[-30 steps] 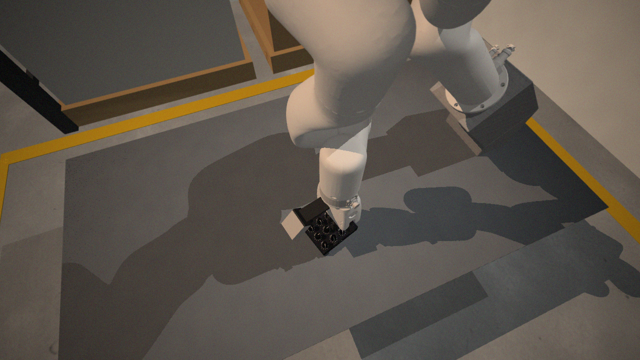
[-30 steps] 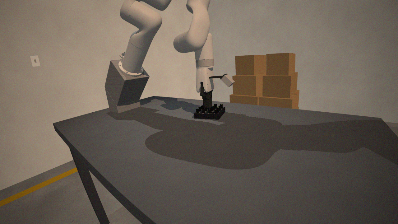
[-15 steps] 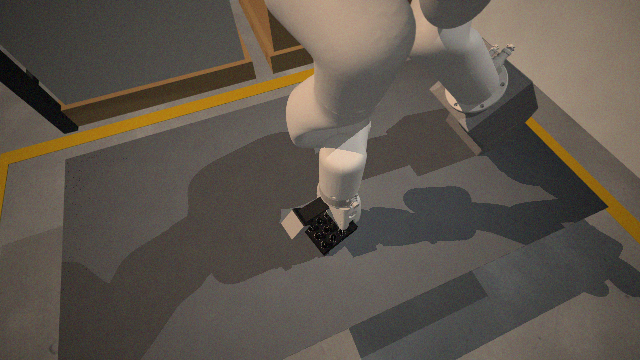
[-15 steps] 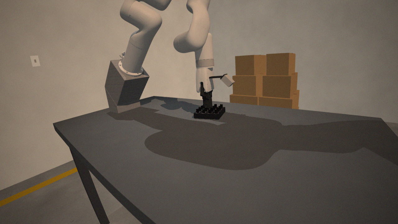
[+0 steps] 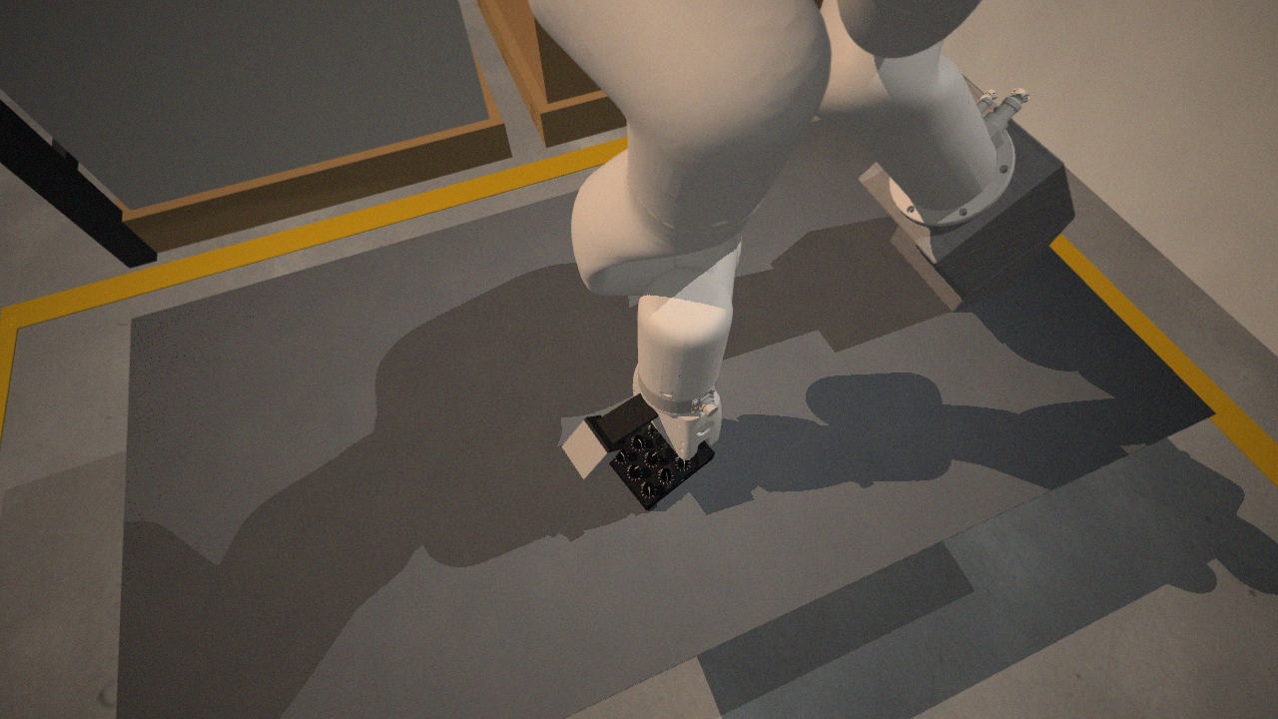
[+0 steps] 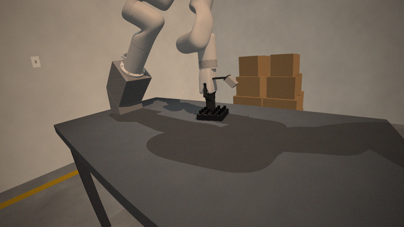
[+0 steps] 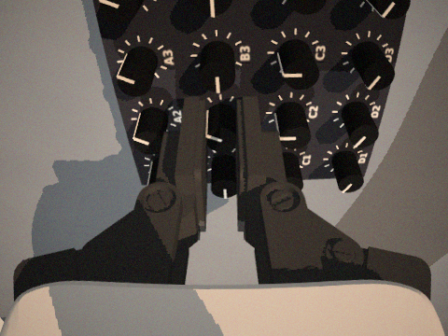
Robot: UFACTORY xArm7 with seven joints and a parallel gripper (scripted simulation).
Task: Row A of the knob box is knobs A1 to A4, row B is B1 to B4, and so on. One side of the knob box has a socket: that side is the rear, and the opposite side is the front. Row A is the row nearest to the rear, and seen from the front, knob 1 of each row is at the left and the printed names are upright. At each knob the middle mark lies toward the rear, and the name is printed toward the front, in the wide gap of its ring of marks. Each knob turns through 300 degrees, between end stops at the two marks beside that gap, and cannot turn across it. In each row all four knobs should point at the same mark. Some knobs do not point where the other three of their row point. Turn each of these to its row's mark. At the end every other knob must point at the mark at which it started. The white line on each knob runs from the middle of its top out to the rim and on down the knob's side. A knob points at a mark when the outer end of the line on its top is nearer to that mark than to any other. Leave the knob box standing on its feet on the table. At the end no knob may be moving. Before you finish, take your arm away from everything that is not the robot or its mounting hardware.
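Note:
The black knob box [image 5: 649, 466] stands on the dark table, also seen in the exterior view [image 6: 212, 114]. In the wrist view the knob box [image 7: 249, 63] shows rows A to D as columns, with knobs numbered 4 at the top down to 1 near me. My gripper [image 7: 221, 126] points straight down over the box, its two dark fingers closed against the sides of knob B2 [image 7: 220, 123]. Knob B1 [image 7: 224, 175] sits between the finger shafts, lower in the view. Parts of A1 and C1 are hidden by the fingers.
The arm's base block [image 6: 127, 87] stands at the table's far left corner. Stacked cardboard boxes [image 6: 268, 81] stand behind the table. The wrist camera housing [image 6: 231, 81] sticks out beside the gripper. The table edge lies far from the box.

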